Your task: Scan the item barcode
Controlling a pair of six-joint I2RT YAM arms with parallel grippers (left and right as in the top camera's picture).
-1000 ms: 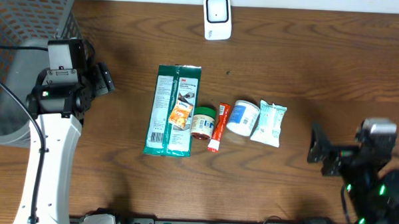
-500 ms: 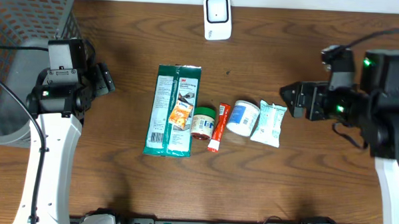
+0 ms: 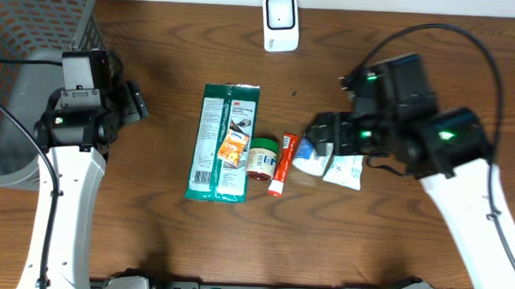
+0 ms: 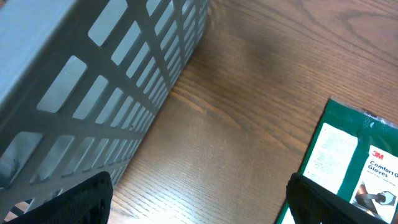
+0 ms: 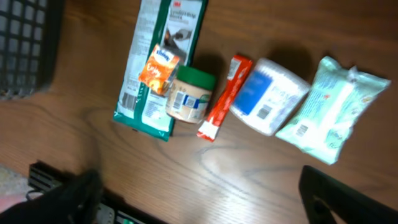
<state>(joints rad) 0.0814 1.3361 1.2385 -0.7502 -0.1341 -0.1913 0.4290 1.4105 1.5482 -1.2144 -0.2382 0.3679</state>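
Note:
A row of items lies mid-table: a green glove package (image 3: 224,142) with an orange tissue pack (image 3: 232,149) on it, a green-lidded jar (image 3: 262,157), a red tube (image 3: 283,163), a white tub (image 3: 311,152) and a pale green wipes pack (image 3: 347,169). A white scanner (image 3: 281,23) stands at the far edge. My right gripper (image 3: 325,140) hovers open over the tub and wipes pack. In its wrist view the right gripper (image 5: 211,199) holds nothing, and barcodes show on the jar (image 5: 191,96) and the tub (image 5: 270,96). My left gripper (image 3: 134,102) is open by the basket, apart from the items.
A grey mesh basket (image 3: 29,34) fills the far left corner, and its wall (image 4: 93,81) runs close beside my left gripper (image 4: 202,199). The glove package (image 4: 348,162) shows at the right of the left wrist view. The table's front edge (image 5: 56,180) lies below the items.
My right arm has swung from the near right corner up and leftward, and now hangs over the tub and wipes pack. The left arm and the items have not moved.

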